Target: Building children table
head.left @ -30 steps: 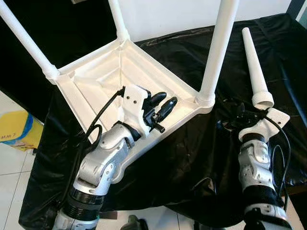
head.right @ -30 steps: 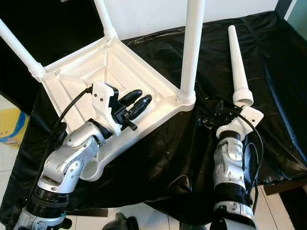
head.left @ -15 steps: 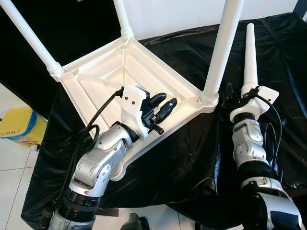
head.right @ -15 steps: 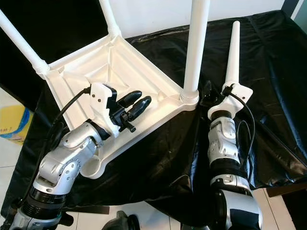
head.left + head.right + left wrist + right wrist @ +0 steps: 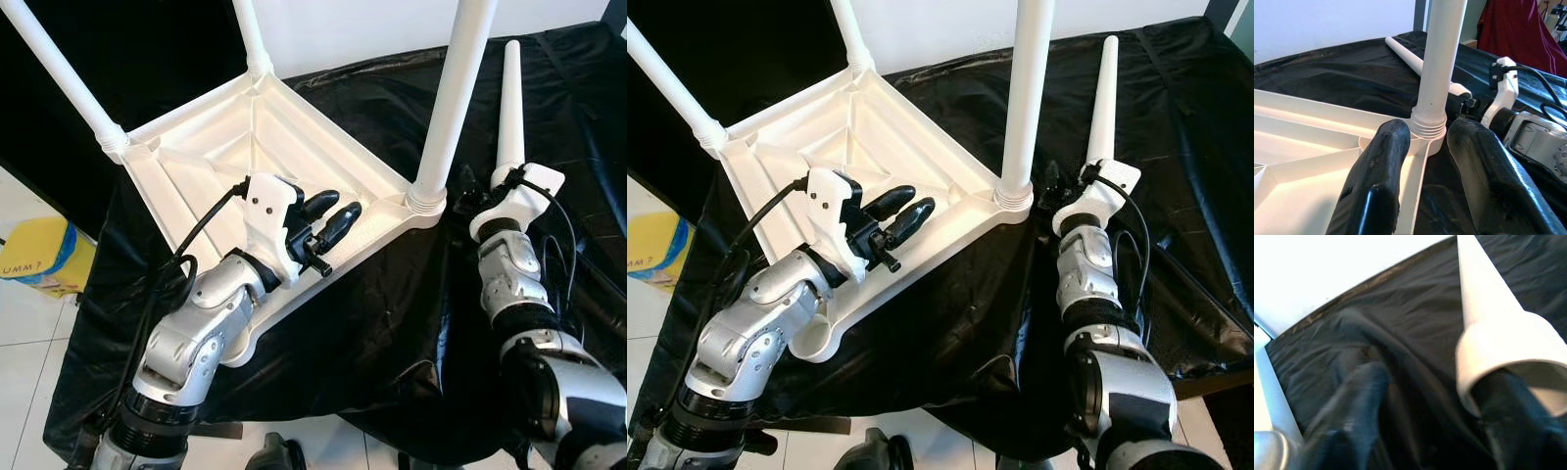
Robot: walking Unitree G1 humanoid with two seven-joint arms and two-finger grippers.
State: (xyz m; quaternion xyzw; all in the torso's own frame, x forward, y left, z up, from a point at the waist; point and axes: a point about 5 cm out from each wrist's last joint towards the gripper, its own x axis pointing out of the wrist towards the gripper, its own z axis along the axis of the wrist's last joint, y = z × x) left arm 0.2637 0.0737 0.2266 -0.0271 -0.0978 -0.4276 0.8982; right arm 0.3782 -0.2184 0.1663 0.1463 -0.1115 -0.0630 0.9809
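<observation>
— What do the eye views show?
— An upturned white table lies on a black sheet, three legs screwed in. The left gripper hovers over its underside, fingers parted, holding nothing. The right gripper is beside a loose leg on the sheet.

— And the left wrist view?
— Two black fingers spread apart, framing a fitted leg and its socket.

— The right wrist view?
— Blurred. One finger sits inside the loose leg's open end, the other outside; whether they clamp it, I cannot tell.
</observation>
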